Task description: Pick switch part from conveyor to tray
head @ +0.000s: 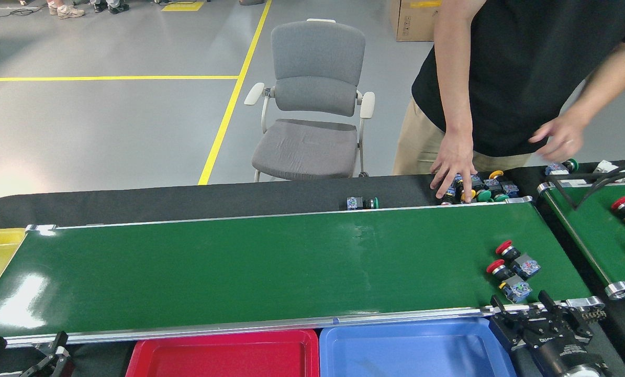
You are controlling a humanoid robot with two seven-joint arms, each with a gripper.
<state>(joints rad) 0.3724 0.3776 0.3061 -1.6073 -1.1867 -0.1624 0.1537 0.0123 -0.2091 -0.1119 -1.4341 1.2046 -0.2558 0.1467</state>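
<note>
Progress: no pick made yet, by our reading. Both trays at the bottom edge, red tray and blue tray, show nothing inside.

Count on the conveyor: two red-capped switch parts at lower right, the upper switch part and the lower switch part, just beside each other and near the front rail.

Our right gripper sits at the rail just below the lower part, jaws spread, holding nothing. Our left gripper is at bottom left, jaws parted, nothing held.

Other items: two red-capped parts on the side belt at right; two green-capped parts on the black tabletop; a cluster of spare parts under a person's hand, too crowded to count.

Remaining: grasp, lift, place in tray.
</note>
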